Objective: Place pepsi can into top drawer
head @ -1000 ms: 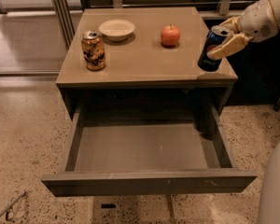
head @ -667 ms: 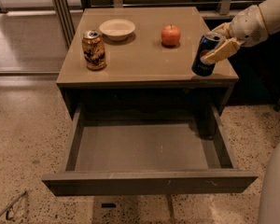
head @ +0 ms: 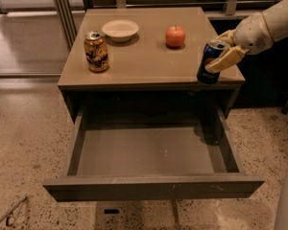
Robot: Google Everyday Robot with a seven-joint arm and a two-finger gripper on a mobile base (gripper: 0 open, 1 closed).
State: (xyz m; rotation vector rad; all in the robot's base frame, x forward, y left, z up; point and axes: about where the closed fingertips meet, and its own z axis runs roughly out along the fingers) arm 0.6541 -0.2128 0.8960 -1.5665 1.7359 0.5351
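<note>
The pepsi can [head: 209, 66] is dark blue with a silver top and is held tilted at the table's front right edge. My gripper [head: 224, 51] reaches in from the right and is shut on the can, with one pale finger [head: 225, 60] across its front. The can hangs just above the tabletop edge, over the right rear of the top drawer [head: 153, 186]. The drawer is pulled wide open below the table, with a bare grey floor and nothing inside.
On the tabletop [head: 144, 56] stand a gold-brown patterned can [head: 96, 51] at the left, a white bowl [head: 120, 30] at the back and a red apple [head: 175, 36]. Speckled floor surrounds the table. A white robot part [head: 287, 200] shows at the lower right.
My gripper has carried the pepsi can leftward and forward to the table's front edge, tilting it a little more.
</note>
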